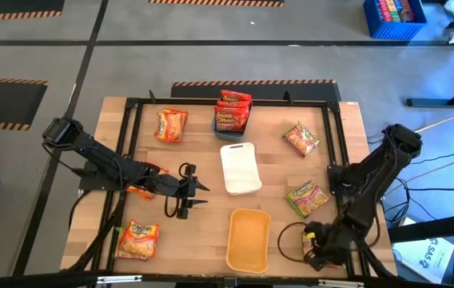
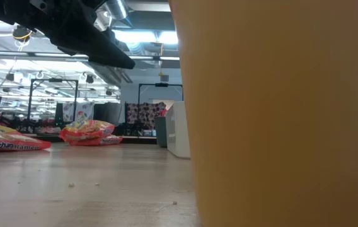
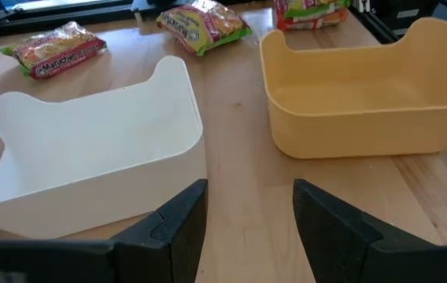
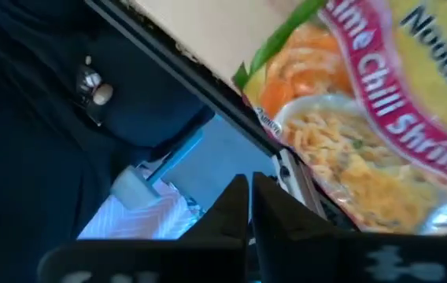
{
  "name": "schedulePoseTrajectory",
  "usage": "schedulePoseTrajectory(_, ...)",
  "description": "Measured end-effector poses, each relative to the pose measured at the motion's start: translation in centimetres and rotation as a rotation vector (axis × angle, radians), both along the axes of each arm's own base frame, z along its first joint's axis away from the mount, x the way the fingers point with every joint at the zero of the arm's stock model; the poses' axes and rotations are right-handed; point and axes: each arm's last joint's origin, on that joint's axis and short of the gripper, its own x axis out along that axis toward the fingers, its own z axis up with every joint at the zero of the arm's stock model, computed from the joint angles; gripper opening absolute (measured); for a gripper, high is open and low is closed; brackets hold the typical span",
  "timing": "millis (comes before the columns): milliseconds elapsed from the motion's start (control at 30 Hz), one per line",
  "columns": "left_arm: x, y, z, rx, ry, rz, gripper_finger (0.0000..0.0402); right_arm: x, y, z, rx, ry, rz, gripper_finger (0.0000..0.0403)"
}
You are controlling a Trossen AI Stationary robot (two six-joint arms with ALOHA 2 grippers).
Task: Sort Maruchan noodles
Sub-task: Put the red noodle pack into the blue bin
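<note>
Left gripper (image 3: 245, 228), fingers apart and empty, faces two tubs — white tray (image 3: 82, 149) at ten o'clock, yellow tray (image 3: 365, 94) at two — packets beyond.

Industrial lab or workshop hall: grey floor (image 1: 211, 56) with hazard-striped tape (image 1: 251, 82); ceiling ducting (image 2: 119, 12); framed wooden workbench (image 1: 203, 232).

We see crinkly square plastic noodle packets (image 1: 172, 126) lying flat, scattered on the wooden table (image 1: 203, 200), two stacked at its far edge.
</note>
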Motion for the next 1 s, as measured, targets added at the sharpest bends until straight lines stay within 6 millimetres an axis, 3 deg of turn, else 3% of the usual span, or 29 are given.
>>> schedulePoseTrajectory(167, 0.0, 0.0, 0.0, -0.004, 0.003, 0.002, 0.0180, -0.8, 2.7, -1.2, 0.096, 0.071, -0.024, 0.0001)
schedulePoseTrajectory(367, 0.0, 0.0, 0.0, -0.031, 0.007, 0.000, 0.0180, -1.4, 3.3, -2.8, 0.055, 0.225, -0.050, 0.0001)
schedulePoseTrajectory(467, -0.1, -0.2, 0.0, -0.033, 0.009, -0.006, 0.0180, -1.6, 2.7, -3.4, -0.027, 0.240, -0.046, 0.0001)
schedulePoseTrajectory(733, -0.3, -0.7, -0.1, -0.031, 0.010, -0.029, 0.0180, -1.3, 0.8, -4.2, -0.308, 0.042, -0.064, 0.0001)
schedulePoseTrajectory(1000, -0.3, -0.8, -0.1, -0.028, 0.009, -0.029, 0.0180, -0.6, -3.1, -4.6, -0.703, -0.008, -0.110, 0.0001)
